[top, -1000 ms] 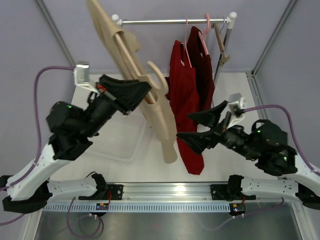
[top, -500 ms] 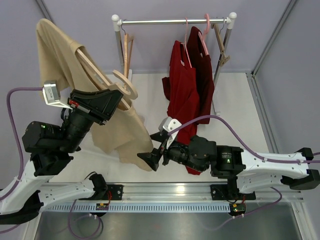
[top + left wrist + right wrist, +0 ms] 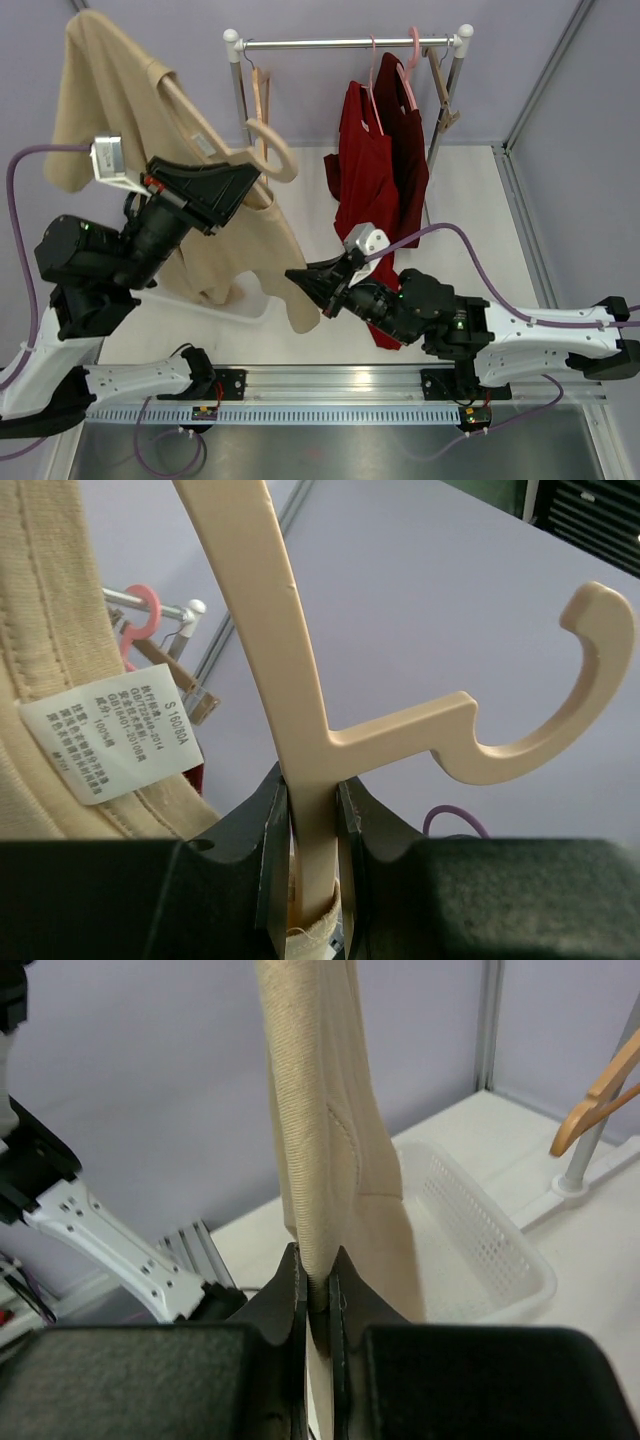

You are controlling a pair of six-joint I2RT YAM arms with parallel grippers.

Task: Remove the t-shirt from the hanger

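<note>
The beige t-shirt (image 3: 110, 110) hangs on a beige hanger (image 3: 275, 150), lifted off the rack at the upper left. My left gripper (image 3: 250, 185) is shut on the hanger's neck (image 3: 300, 730) just below the hook, with the collar and its white label (image 3: 110, 745) beside the jaws (image 3: 312, 810). My right gripper (image 3: 298, 282) is shut on the t-shirt's sleeve, and a fold of cloth is pinched between its jaws (image 3: 317, 1285). The cloth stretches from the hanger down to that grip.
A clothes rack (image 3: 345, 43) stands at the back with two dark red garments (image 3: 375, 190) on pink hangers and a bare wooden hanger (image 3: 257, 95). A white perforated basket (image 3: 490, 1250) sits on the table under the t-shirt.
My left arm carried the hanger and t-shirt left, away from the rack. My right arm swung left to the shirt's sleeve and closed on it.
</note>
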